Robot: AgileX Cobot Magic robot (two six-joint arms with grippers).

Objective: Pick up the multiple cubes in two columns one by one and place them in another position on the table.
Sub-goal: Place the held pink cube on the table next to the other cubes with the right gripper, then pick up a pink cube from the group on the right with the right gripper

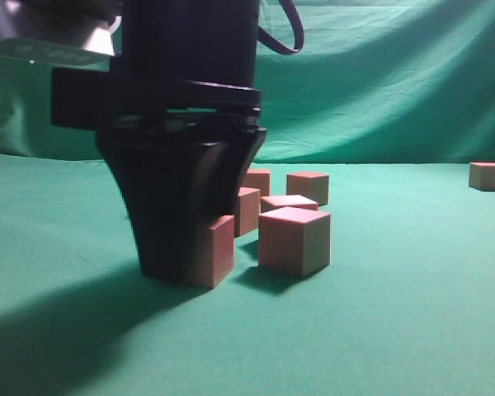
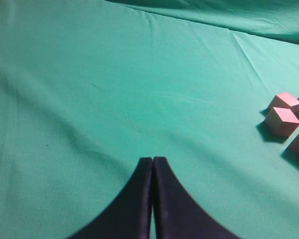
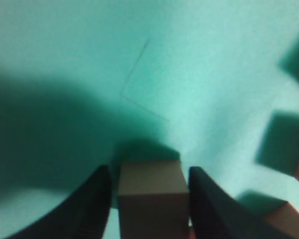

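Pinkish-red, tan-sided small matte cube (image 3: 150,199) rests on the green cloth bench (image 1: 412,330), between the right gripper's (image 3: 149,204) black fingers (image 3: 92,209), which show slight gaps and look released; lifting straight up should avoid nudging it. Only the left wrist view shows the left gripper (image 2: 153,164) clenched, empty, well apart from other cubes (image 2: 281,121).
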